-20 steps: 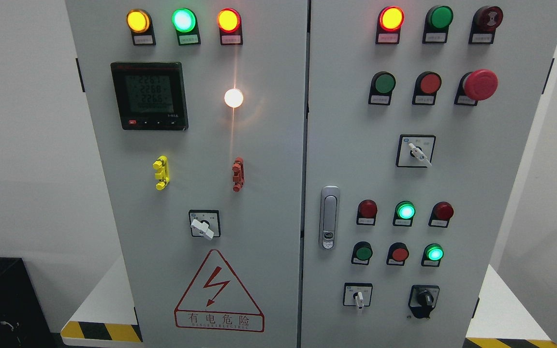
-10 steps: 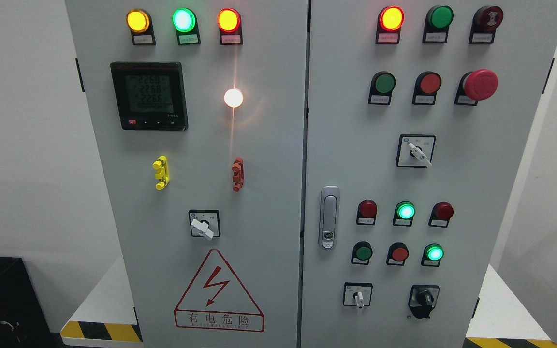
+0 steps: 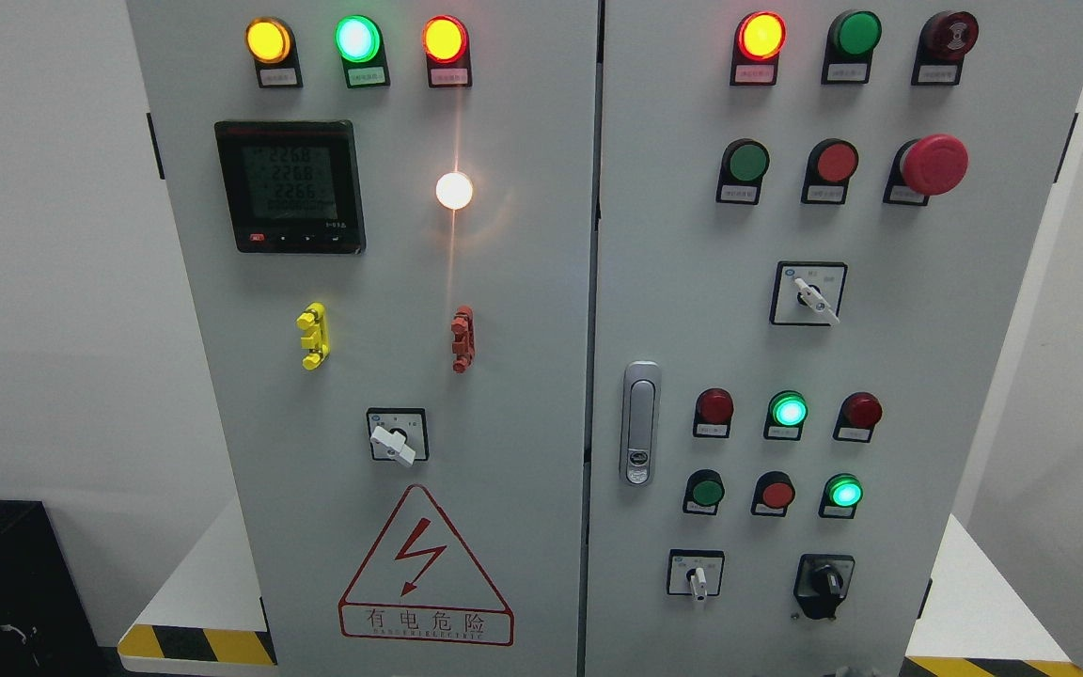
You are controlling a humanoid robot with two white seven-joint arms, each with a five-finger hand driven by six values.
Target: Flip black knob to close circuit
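1. Only the tip of one grey hand shows in the head view, at the bottom edge below the black knob, so how far either is open, or whether it holds anything, cannot be told.
2. The black knob (image 3: 824,583) sits low on the right door of the cabinet (image 3: 504,282), at the bottom right of the controls, untouched. It is mounted flat on the panel so it can be turned from the front.
3. Just left of it is a white-handled selector switch (image 3: 697,575). Above are two rows of small lamps and buttons, among them two lit green lamps (image 3: 789,411).
4. Nearer the middle seam is the door latch (image 3: 639,423), placed there to open the right door.
5. Higher up stands the red mushroom stop button (image 3: 933,164), proud of the panel so it is easy to strike.
6. The left door carries a meter (image 3: 290,185) and a warning triangle (image 3: 426,566).
7. Judging by this, the reach toward the knob has just begun.
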